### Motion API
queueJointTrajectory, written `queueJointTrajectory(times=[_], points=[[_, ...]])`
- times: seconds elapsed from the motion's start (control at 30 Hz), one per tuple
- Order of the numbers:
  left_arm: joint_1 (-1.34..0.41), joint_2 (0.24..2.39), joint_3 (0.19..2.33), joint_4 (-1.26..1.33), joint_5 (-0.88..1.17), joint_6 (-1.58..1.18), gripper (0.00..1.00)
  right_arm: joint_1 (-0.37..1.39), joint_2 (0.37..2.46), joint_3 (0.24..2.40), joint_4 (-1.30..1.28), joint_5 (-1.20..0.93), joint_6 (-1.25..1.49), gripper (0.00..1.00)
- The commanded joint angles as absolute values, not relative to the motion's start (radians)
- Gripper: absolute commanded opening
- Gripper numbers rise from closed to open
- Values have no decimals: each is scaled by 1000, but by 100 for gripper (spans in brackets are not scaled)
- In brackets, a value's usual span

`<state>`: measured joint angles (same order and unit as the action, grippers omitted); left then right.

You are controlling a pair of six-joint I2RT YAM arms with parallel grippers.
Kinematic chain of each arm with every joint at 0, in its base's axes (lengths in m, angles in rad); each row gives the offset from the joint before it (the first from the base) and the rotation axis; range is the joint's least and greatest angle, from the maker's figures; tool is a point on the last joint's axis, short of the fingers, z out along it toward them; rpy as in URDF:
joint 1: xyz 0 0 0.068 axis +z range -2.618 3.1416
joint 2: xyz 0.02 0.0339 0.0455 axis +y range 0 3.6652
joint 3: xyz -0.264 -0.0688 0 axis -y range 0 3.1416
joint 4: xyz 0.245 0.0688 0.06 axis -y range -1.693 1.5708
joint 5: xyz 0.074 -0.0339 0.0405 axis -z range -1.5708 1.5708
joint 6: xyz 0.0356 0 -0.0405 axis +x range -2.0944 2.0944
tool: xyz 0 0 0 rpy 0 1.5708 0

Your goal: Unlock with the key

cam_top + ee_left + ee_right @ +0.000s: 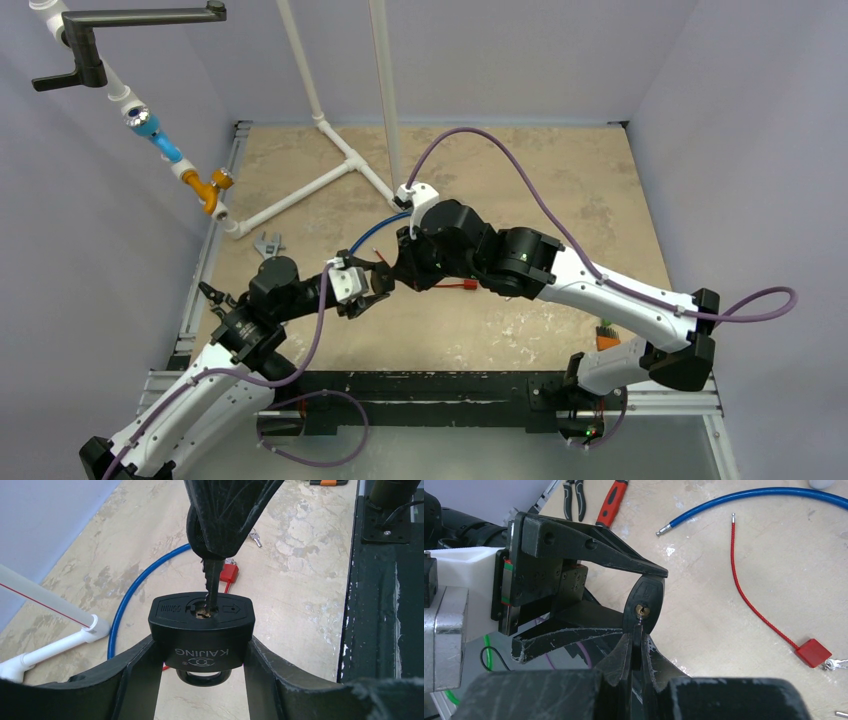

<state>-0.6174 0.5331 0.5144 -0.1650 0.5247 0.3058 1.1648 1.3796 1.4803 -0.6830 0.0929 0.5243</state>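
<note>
The left pincer (pixel 201 642) grasps a black padlock (pixel 201 625) by its sides, holding it off the bench (pixel 300 590) a little left of centre, its keyhole (pixel 202 613) facing the right arm; the right pincer (pixel 634 642) is clenched on the key (pixel 212 582), whose tip sits just at the edge of the keyhole, all of the blade outside; a blue cable (pixel 132 592) and a red tag (pixel 229 573) lie on the bench beyond; a small loose key (pixel 255 538) lies farther off.
</note>
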Motion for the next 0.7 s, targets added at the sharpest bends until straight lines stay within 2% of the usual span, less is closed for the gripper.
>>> queueJointTrajectory(times=[0.0,0.67], points=[[-623,500,616,157,592,341,0,1206,1407,1471,-678,-3,557,0],[-623,491,585,91,672,439,0,1207,1285,1399,-542,80,527,0]])
